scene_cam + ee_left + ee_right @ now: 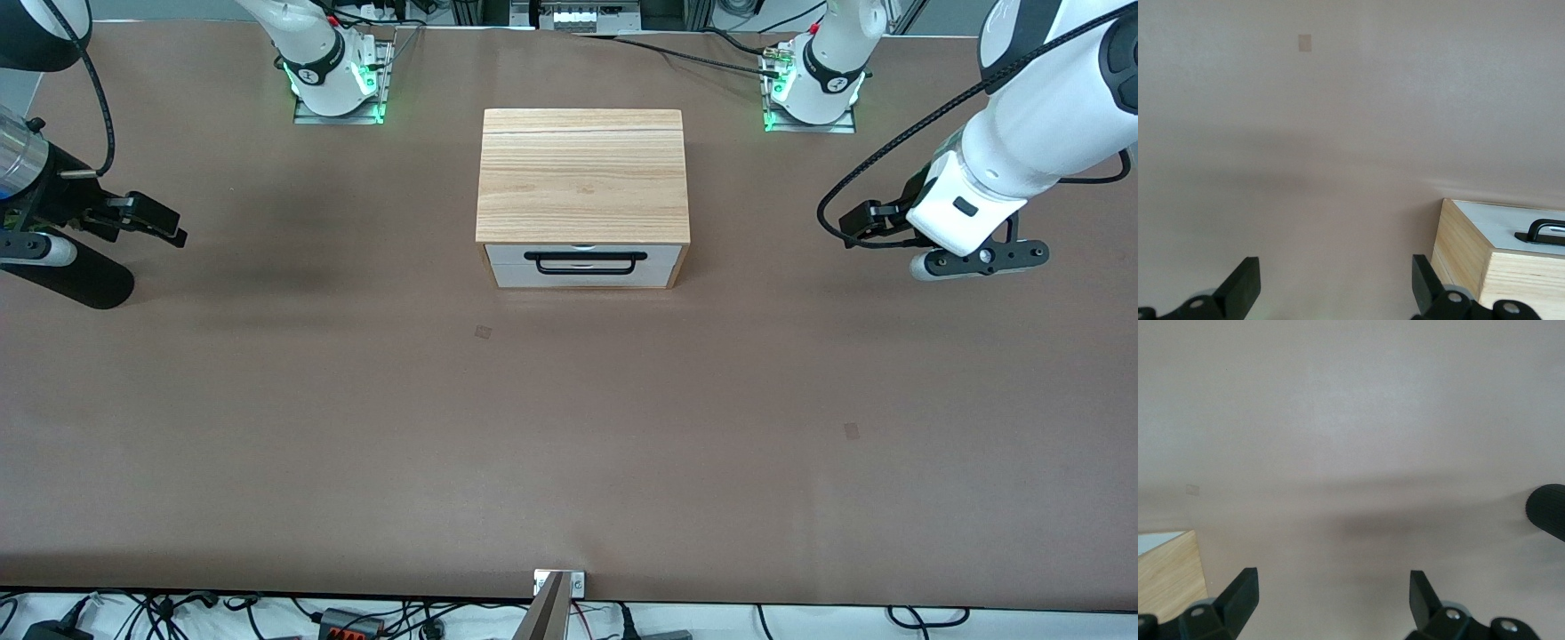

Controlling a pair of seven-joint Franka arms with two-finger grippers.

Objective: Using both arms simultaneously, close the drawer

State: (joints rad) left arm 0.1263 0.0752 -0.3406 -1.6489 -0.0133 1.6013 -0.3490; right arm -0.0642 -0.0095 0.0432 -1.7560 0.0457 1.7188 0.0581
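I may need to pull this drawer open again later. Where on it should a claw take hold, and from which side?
Grip the black bar handle on the drawer front, probably near its middle. It stands off the white panel, leaving a gap for a finger. Come from the front, the side facing the front camera, since the cabinet covers everything else. The left claw and right claw hang open over bare table.

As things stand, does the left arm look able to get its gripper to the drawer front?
Probably yes: the left gripper, open, hangs over bare table toward its own end, and nothing stands between it and the drawer front.
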